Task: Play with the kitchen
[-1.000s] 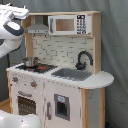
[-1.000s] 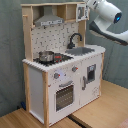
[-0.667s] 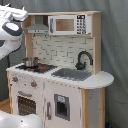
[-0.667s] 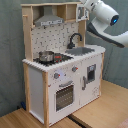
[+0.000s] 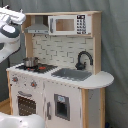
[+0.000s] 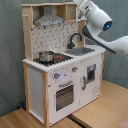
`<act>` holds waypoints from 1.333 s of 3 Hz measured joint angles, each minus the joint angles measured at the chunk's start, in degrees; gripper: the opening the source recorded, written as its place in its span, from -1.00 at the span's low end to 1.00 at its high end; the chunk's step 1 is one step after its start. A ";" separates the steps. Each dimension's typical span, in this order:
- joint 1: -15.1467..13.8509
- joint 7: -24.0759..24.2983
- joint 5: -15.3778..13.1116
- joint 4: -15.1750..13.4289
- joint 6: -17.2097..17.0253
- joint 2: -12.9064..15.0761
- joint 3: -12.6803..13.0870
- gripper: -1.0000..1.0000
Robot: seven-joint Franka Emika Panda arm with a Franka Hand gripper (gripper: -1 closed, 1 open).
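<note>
The kitchen point(image 5: 60, 85) is a white and light-wood toy with a microwave point(image 5: 69, 24), a hood point(image 5: 38, 26), a black faucet point(image 5: 84, 59), a grey sink point(image 5: 72, 74), a small pot point(image 5: 30, 61) on the stovetop and an oven door point(image 5: 25, 105). In the second exterior view the kitchen point(image 6: 65, 75) shows the same pot point(image 6: 46, 56) and faucet point(image 6: 75, 39). My gripper point(image 5: 19, 17) hangs high at the first exterior view's left, level with the hood, touching nothing. My white arm point(image 6: 97, 17) runs off the left edge.
A grey curtain hangs behind the kitchen in both exterior views. The rounded countertop end point(image 5: 102, 79) sticks out at the first exterior view's right. Wooden tabletops point(image 6: 100, 107) lie in front of the kitchen. Part of my white arm base point(image 5: 20, 121) fills the bottom left corner.
My arm has lowered slightly, and in the second exterior view it has swung left toward the top of the kitchen. Nothing on the kitchen has moved.
</note>
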 joint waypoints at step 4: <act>-6.50 17.50 8.05 2.60 -12.60 -14.73 -3.81 1.00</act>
